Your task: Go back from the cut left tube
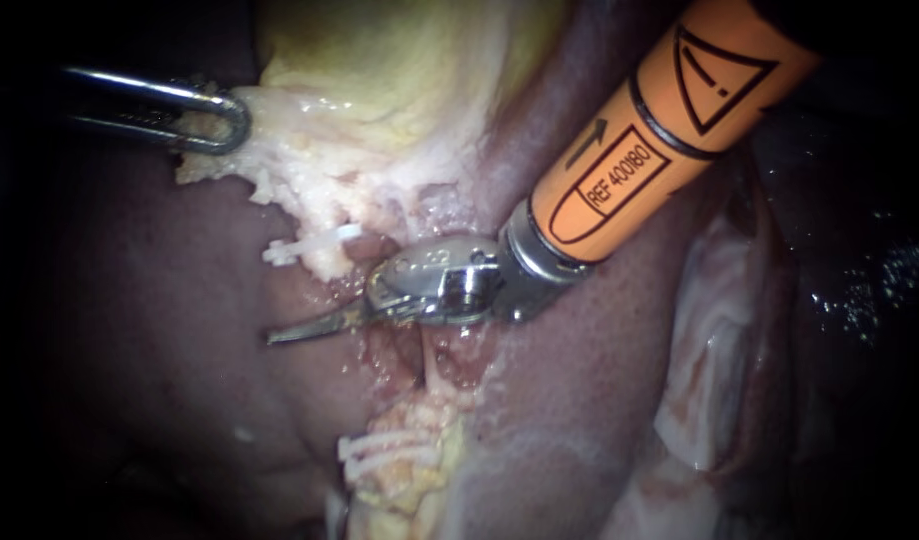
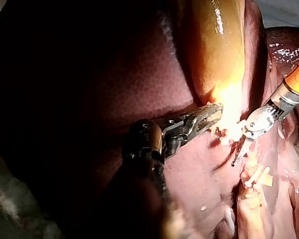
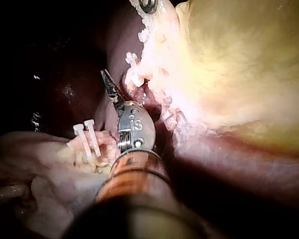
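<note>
Jaws together: right instrument (image 1: 284, 335) between clips (image 1: 309, 246)

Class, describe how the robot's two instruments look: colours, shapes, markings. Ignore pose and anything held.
Left instrument: shiny bare metal, its tip a slim rounded loop with an open slot. Right instrument: orange sleeve printed with a black arrow, triangle and boxed label, silver collar, grey metal wrist, thin pointed blades.

The right instrument (image 1: 279, 336) is sheathed in an orange sleeve (image 1: 669, 130) marked with black outlines. Toward the gallbladder (image 1: 379, 60) it is ended by a silver collar (image 1: 524, 265), a grey hinged wrist (image 1: 439, 285) and slim pointed jaws. The left instrument (image 1: 244, 122) is tipped with bright steel loops.
</note>
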